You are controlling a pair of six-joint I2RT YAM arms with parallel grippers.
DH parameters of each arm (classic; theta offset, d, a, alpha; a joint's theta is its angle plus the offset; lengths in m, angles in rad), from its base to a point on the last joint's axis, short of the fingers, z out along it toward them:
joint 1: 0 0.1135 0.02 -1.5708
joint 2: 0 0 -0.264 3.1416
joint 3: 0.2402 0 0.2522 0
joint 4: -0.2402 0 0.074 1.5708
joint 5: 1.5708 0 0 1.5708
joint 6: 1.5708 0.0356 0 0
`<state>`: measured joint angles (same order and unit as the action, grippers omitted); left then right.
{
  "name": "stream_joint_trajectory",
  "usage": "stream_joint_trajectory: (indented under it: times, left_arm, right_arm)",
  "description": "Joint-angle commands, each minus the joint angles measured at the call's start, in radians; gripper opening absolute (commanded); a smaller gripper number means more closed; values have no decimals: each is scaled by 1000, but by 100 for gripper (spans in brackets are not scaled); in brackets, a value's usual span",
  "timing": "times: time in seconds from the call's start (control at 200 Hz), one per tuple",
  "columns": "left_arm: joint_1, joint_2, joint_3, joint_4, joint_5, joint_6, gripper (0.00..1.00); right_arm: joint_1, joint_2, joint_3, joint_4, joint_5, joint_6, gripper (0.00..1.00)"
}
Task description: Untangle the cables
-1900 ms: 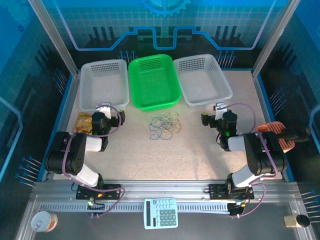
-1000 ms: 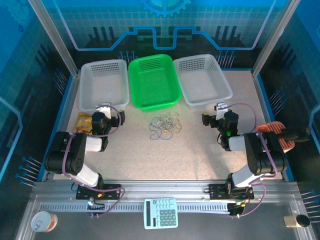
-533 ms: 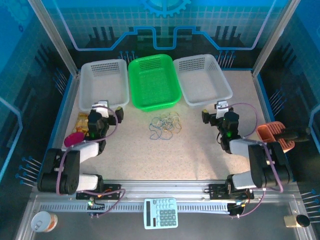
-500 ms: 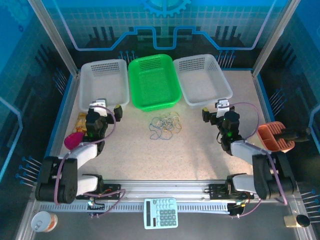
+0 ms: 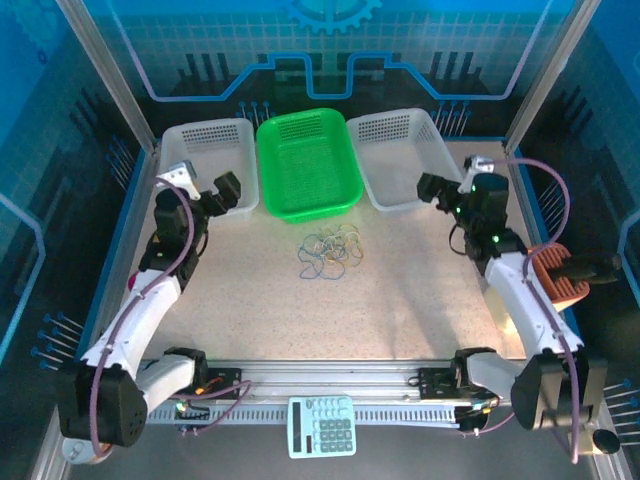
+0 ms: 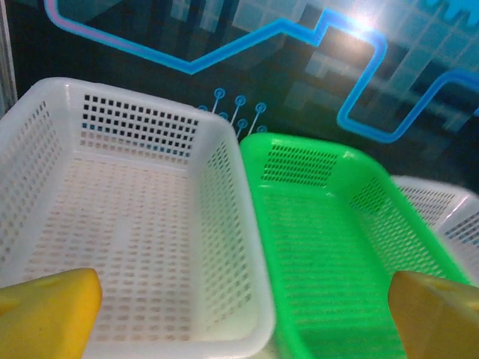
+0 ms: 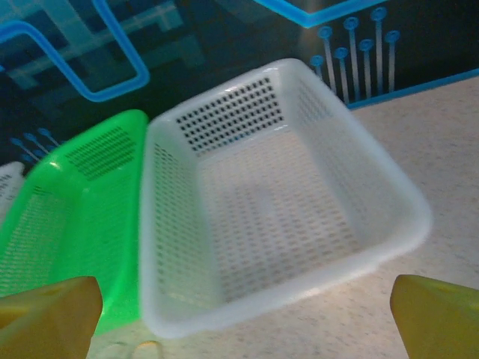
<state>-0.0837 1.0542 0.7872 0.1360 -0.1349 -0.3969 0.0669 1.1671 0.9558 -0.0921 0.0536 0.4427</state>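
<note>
Both arms have swung up and out since the earlier frame: left gripper (image 5: 203, 188) now upper left of the overhead view, right gripper (image 5: 453, 180) upper right. Both are spread wide and hold nothing. I see the cables (image 5: 330, 252) mid-frame, one loose knot of loops, well apart from either gripper. My plan: drop back down, pinch one outer strand per side, pull apart slowly. Beyond them, left white basket (image 5: 190, 135), green basket (image 5: 305, 125) and right white basket (image 5: 400, 127) are all bare inside.

The left arm (image 5: 150, 300) and right arm (image 5: 525, 290) have white shells between black joints, and thick purple cables (image 5: 541, 166) loop alongside. The left end effector (image 5: 203, 180) and right end effector (image 5: 452, 178) have blunt yellow fingertips (image 6: 49, 310).
</note>
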Motion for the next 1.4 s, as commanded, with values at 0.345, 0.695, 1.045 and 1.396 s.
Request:
stream_joint_trajectory:
  times: [0.345,0.695,1.045,1.396]
  left_arm:
    - [-178,200,284,-409,-19,-141,99]
    - [-237,257,287,-361,-9,-168,99]
    - [-248,259,290,-366,-6,-172,99]
    - [-261,217,268,-389,-9,-194,99]
  right_arm:
    - [138,619,642,-503,253,140,99]
    - [109,940,917,-671,439,141,100]
    - [5,994,929,-819,584,236,100]
    - [43,768,735,-541,365,58,99]
